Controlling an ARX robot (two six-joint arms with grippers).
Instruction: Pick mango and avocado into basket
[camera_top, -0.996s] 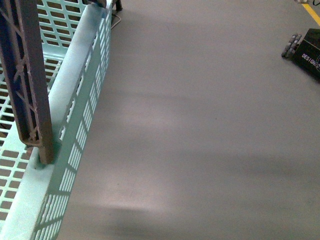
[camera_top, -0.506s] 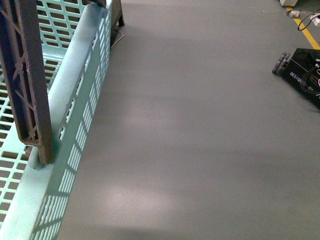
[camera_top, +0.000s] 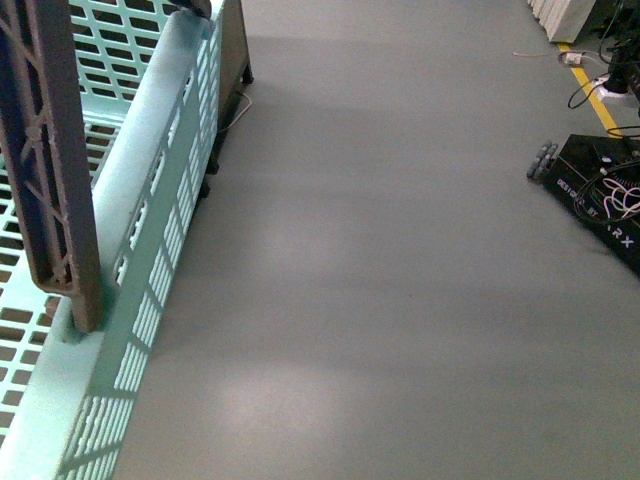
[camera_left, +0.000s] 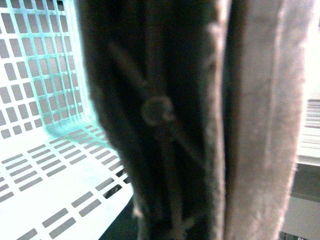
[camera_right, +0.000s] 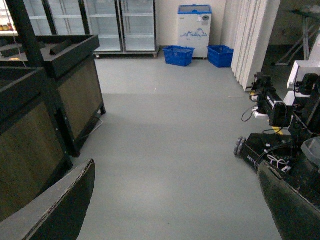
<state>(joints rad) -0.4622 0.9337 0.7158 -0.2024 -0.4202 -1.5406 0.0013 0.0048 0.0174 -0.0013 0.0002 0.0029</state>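
The pale aqua basket (camera_top: 150, 200) fills the left of the front view, hanging above the grey floor, its brown handle (camera_top: 50, 180) rising from the near rim. The left wrist view is filled by that brown handle (camera_left: 250, 120) up close, with the slotted basket wall (camera_left: 40, 75) behind; my left gripper is shut on the handle, its fingers hidden. What shows of the basket floor (camera_left: 50, 170) is bare. My right gripper (camera_right: 175, 200) stands open over empty floor, its dark fingers (camera_right: 60, 210) wide apart. The mango and the avocado are out of view.
Dark display stands (camera_right: 55, 90) line one side of the aisle. A black wheeled robot base with cables (camera_top: 600, 190) sits on the floor at the right. Glass-door fridges (camera_right: 120, 25) and blue baskets (camera_right: 179, 54) stand at the far end.
The front view has tilted or moved forward: the black wheeled base and the stand's foot slid down into fuller view, and more far floor shows. The basket stays held.
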